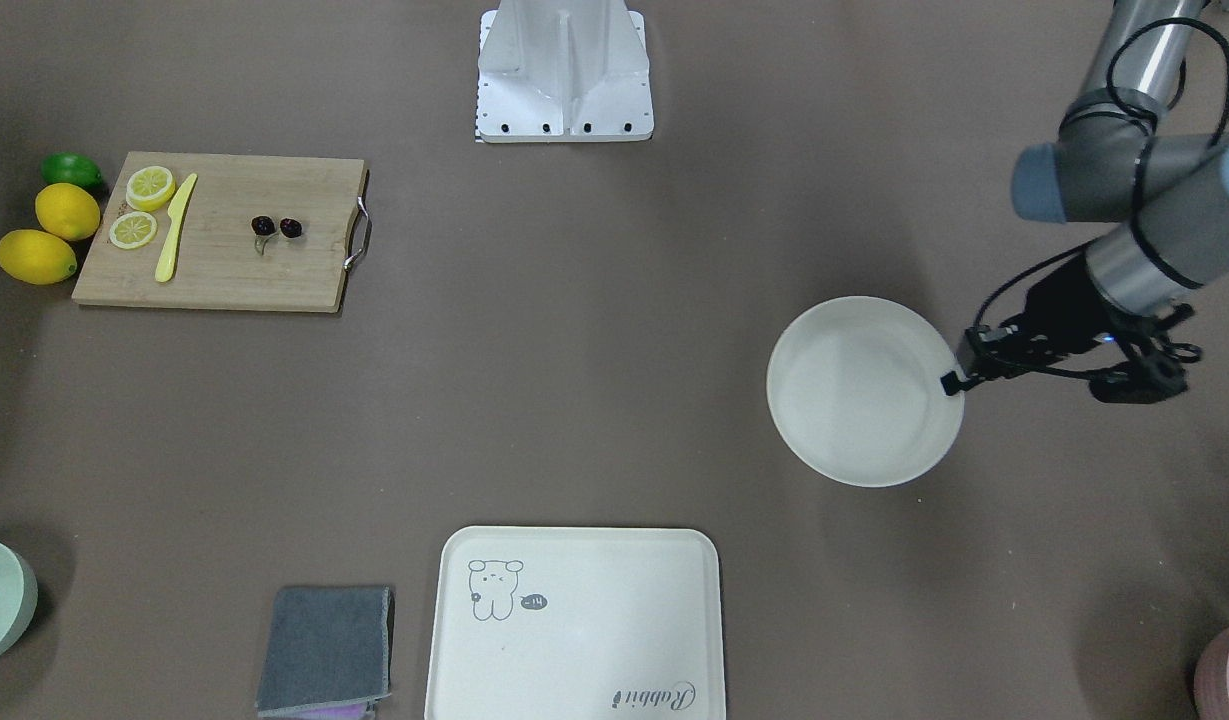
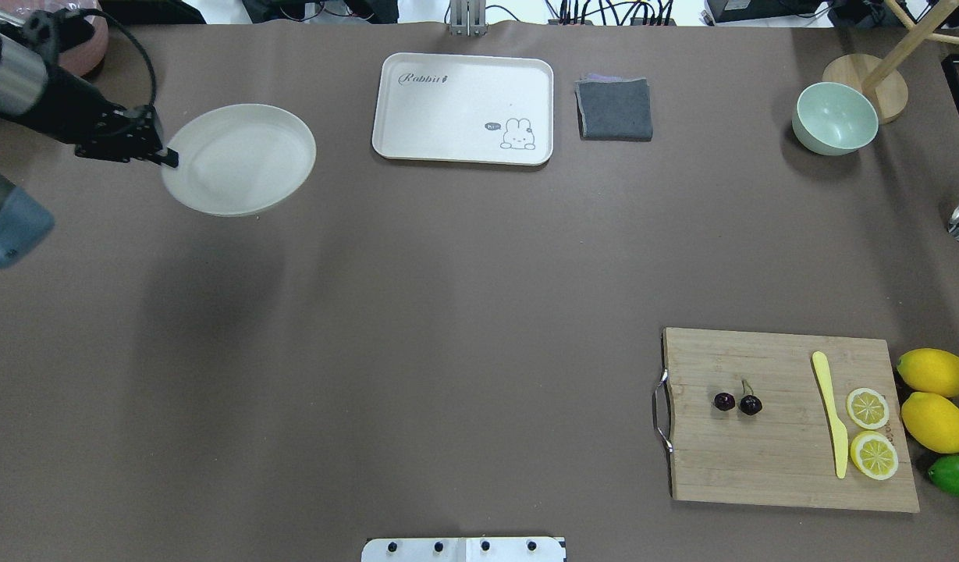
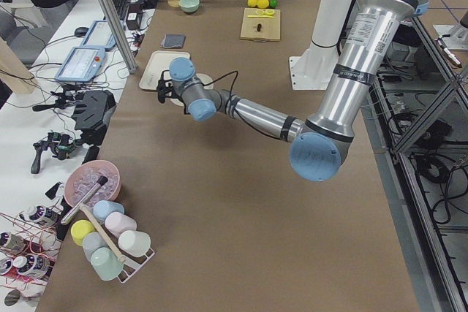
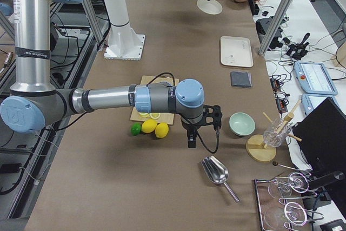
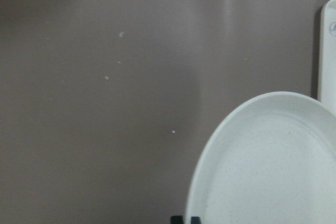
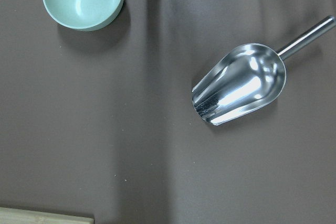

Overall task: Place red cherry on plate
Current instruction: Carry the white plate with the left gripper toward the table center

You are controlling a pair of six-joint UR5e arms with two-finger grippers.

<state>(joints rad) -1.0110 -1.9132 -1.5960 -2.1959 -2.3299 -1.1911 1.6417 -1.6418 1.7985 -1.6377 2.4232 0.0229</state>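
Note:
The red cherry, a pair of tiny dark fruits on thin stems, lies on the wooden cutting board, far from both grippers. The round cream plate is across the table. My left gripper is shut on the plate's rim, its fingertips close together at the edge. My right gripper hangs beyond the lemons, near the scoop, shown only in the exterior right view, so I cannot tell its state.
On the board lie a yellow knife and lemon slices; whole lemons and a lime sit beside it. A rabbit tray, grey cloth, green bowl and metal scoop stand farther off.

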